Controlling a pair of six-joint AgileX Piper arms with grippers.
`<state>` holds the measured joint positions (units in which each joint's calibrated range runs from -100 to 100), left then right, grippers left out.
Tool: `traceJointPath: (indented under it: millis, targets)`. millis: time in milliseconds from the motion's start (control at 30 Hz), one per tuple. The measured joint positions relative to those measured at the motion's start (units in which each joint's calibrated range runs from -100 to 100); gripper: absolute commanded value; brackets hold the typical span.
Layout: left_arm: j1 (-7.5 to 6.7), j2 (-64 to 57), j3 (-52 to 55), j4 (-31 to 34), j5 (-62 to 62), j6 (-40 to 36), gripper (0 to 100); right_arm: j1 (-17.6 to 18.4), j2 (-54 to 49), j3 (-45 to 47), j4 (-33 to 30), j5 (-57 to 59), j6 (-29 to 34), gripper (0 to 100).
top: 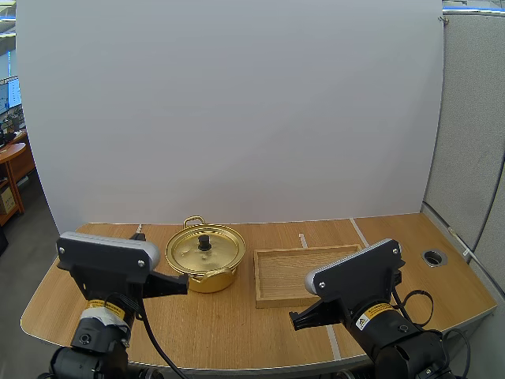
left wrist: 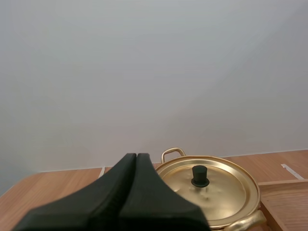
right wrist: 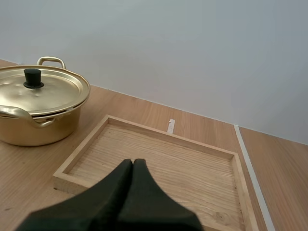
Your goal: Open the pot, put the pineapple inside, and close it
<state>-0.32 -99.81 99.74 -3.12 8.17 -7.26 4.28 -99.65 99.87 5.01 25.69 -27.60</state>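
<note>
Your round gold metal pot [top: 205,259] sits lidded mid-desk, no pineapple around, so it's either inside or missing; both grippers [left wrist: 136,192] [right wrist: 133,192] closed, empty.

White backdrop [top: 237,110], wooden table [top: 237,324], grey partition [top: 473,118], perhaps desks beyond

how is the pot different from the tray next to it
The pot is round, shiny gold metal; the tray is a rectangle of pale wood. The pot stands taller with deep walls; the tray is flat with a low rim. The pot is closed by a lid with a black knob; the tray is open on top with nothing in it. Both sit side by side on the table.
</note>
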Motion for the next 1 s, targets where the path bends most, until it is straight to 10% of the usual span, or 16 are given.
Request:
traceJointPath:
  millis: [1000]
  targets:
    - [0.0,0.0,0.1,0.0,21.1,-2.1,0,-1.6,0.0,0.0,-1.1,5.9,1.7,0]
